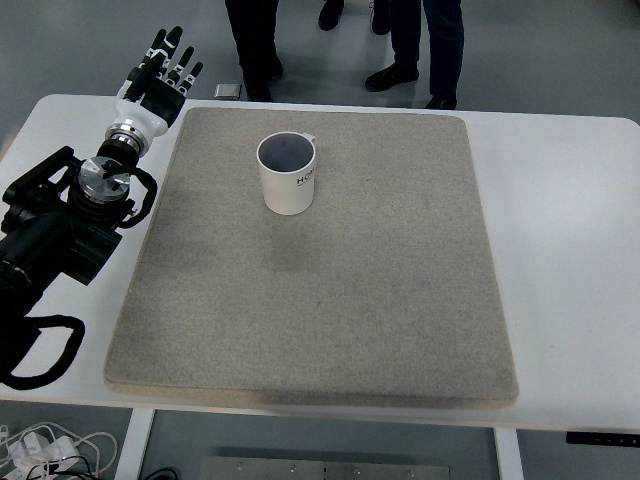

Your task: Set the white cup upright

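A white cup (288, 175) stands upright on the grey mat (330, 290), in the mat's far half, left of centre. Its dark opening faces up and its handle points away at the back right. My left hand (165, 75) hovers over the table's far left corner, well to the left of the cup and apart from it. The fingers are spread, pointing away, and hold nothing. The black left arm (60, 220) comes in from the left edge. No right arm shows.
The mat covers about half of the white table (570, 230). Legs and shoes of several people (400, 40) stand on the floor beyond the table's far edge. Cables (40, 450) lie on the floor below the near left corner.
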